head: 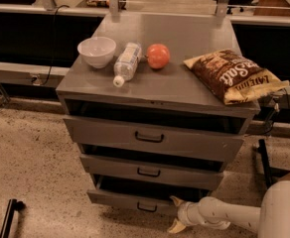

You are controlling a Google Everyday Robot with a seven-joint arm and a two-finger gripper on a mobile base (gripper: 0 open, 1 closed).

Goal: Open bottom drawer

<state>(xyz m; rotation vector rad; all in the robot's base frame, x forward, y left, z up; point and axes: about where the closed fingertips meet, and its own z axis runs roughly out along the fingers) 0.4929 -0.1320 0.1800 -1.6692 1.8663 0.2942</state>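
smooth cream plastic pincer sits at the front of the matt grey metal bottom drawer.

Dim, warm light from above; sheen on cabinet top; jaws pale, bottom right, beside bottom drawer.
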